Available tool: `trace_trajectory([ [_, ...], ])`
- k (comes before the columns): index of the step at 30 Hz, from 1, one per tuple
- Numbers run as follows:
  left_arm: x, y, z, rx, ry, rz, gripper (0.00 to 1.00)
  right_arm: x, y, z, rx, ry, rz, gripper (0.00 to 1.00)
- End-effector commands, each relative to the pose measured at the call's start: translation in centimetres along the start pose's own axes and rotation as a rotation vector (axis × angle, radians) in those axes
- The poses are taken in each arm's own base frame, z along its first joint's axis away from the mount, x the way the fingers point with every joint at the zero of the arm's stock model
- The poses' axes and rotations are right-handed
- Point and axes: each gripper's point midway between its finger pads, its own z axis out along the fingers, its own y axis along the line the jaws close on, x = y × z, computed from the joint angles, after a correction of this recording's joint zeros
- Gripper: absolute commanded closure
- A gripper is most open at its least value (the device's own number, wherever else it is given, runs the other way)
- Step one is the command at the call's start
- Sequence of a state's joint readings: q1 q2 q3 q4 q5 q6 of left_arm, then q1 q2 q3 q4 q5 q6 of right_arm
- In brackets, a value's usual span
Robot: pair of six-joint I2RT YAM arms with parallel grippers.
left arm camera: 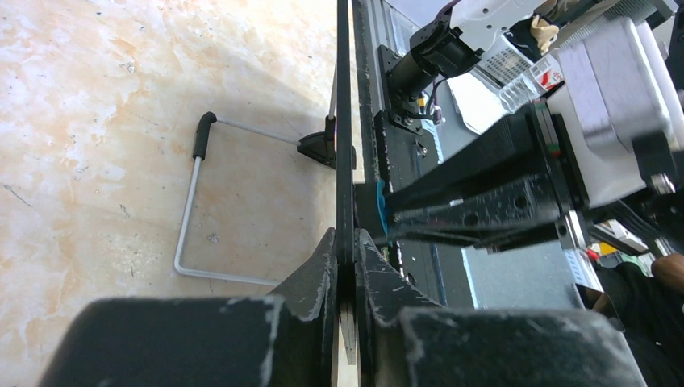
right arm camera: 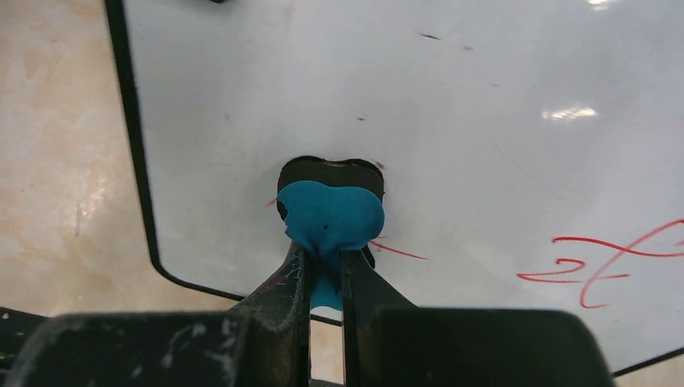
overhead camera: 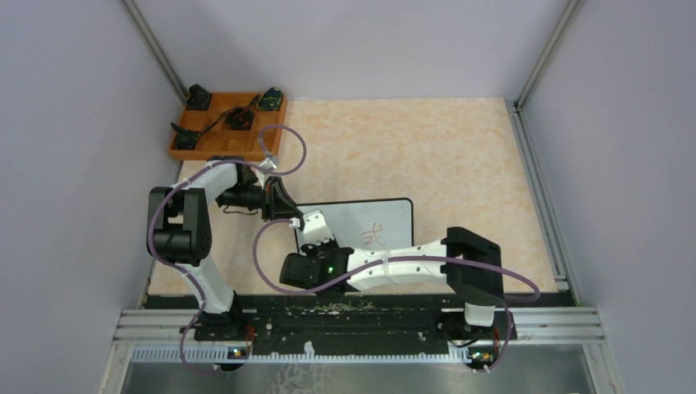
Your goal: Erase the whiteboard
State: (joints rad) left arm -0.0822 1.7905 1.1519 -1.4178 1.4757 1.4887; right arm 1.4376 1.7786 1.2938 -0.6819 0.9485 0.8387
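The whiteboard [overhead camera: 386, 215] stands tilted on the table in the top view, with a red handwritten character [overhead camera: 373, 236] on it. My left gripper [overhead camera: 281, 203] is shut on the board's left edge. In the left wrist view the black frame [left arm camera: 344, 121] runs edge-on between the shut fingers [left arm camera: 319, 266], with the wire stand [left arm camera: 189, 210] behind. My right gripper [right arm camera: 325, 262] is shut on a blue eraser [right arm camera: 332, 214] and presses it against the white surface [right arm camera: 444, 105] near the lower left corner. Red strokes [right arm camera: 597, 262] lie to its right, and a short red line passes under the eraser.
An orange wooden compartment tray [overhead camera: 222, 153] holding small black objects sits at the back left. A black and metal rail [overhead camera: 361, 316] runs along the near edge. Grey walls enclose the beige table [overhead camera: 460, 156].
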Motion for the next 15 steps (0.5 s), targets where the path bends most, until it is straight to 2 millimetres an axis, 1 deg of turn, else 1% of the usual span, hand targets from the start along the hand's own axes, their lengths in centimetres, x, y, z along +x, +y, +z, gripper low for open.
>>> trace_trajectory([
  [1,1.3,0.1,0.0,0.004,0.087,0.044,1.0,-2.7,4.9,0.1,-0.122,-0.046,0.076,1.0],
  [5,1.5,0.1,0.0,0.006,0.087,0.039,1.0,-3.3,6.1,0.0,-0.153,-0.053,0.074,1.0],
  [7,1.5,0.2,0.0,0.006,0.087,0.037,1.0,-3.3,6.6,0.1,-0.165,-0.05,0.069,1.0],
  [9,1.6,0.2,0.0,0.006,0.088,0.035,1.0,-3.0,6.7,0.3,-0.155,-0.042,0.062,1.0],
  [12,1.5,0.2,0.0,0.005,0.09,0.04,1.0,-2.1,5.8,0.5,-0.119,-0.024,0.054,1.0],
  [14,1.4,0.1,0.0,0.004,0.089,0.04,1.0,-1.3,4.4,0.5,-0.081,-0.016,0.058,1.0],
  [15,1.4,0.1,0.0,0.005,0.088,0.041,1.0,-0.6,3.2,0.5,-0.054,-0.007,0.048,1.0],
])
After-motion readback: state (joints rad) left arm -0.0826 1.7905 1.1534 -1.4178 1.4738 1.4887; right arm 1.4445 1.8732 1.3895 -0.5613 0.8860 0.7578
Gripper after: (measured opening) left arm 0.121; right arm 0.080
